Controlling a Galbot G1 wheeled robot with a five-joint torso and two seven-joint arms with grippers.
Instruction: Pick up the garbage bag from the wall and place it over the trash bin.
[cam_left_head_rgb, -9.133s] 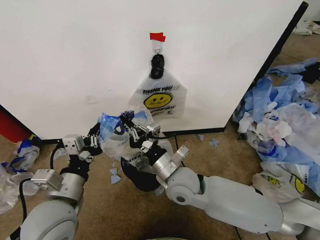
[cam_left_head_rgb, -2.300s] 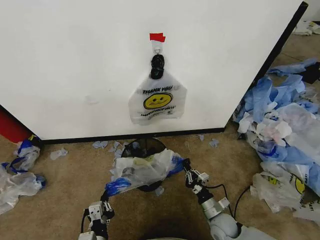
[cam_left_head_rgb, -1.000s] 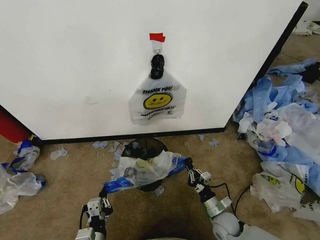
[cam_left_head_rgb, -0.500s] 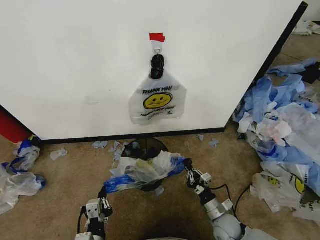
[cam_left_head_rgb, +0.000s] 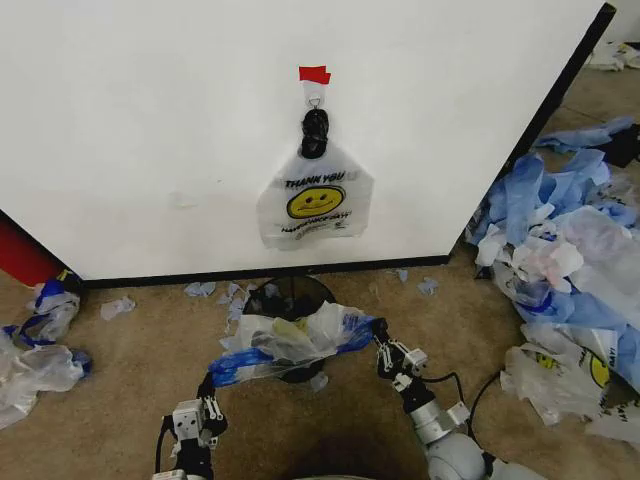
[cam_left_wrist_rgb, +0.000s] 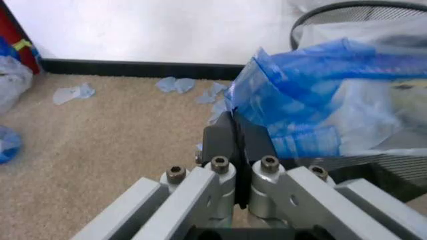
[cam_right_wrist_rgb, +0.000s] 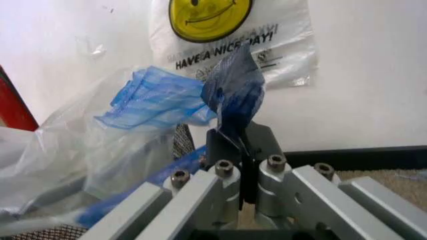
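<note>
Head view
bin (cam_left_head_rgb: 290, 297): black mesh, on the carpet just in front of the wall's baseboard, directly below the hook.
bag (cam_left_head_rgb: 295, 338): stretched across the bin's near rim, blue handles pulled out to either side, white body sagging over the opening. Far rim of the bin is uncovered.
left gripper (cam_left_head_rgb: 206, 389): near-left of the bin, pinched tight on the bag's left blue handle.
right gripper (cam_left_head_rgb: 379, 336): just right of the bin, clamped on the bag's right blue handle.
wall (cam_left_head_rgb: 150, 130): white panel behind the bin; a second bag with a smiley face (cam_left_head_rgb: 315, 200) hangs from the hook under the red tape (cam_left_head_rgb: 314, 74), its bottom edge above the bin, not touching.
room: bare carpet (cam_left_head_rgb: 130, 370) left of the bin, small blue scraps (cam_left_head_rgb: 205, 289) along the baseboard. Pile of bags (cam_left_head_rgb: 565, 260) well right of the bin, past the wall's corner edge.

Left wrist view
left gripper (cam_left_wrist_rgb: 235, 131): jaws pressed together with the blue handle caught between them.
bag (cam_left_wrist_rgb: 313, 100): runs from the jaws up to the bin's rim (cam_left_wrist_rgb: 320, 12).
carpet (cam_left_wrist_rgb: 100, 140): open between gripper and baseboard.

Right wrist view
right gripper (cam_right_wrist_rgb: 235, 132): jaws closed on a dark blue fold of handle.
bag (cam_right_wrist_rgb: 160, 100): spreads away from the jaws toward the bin mesh.
hanging bag (cam_right_wrist_rgb: 230, 40): flat against the wall, behind.
</note>
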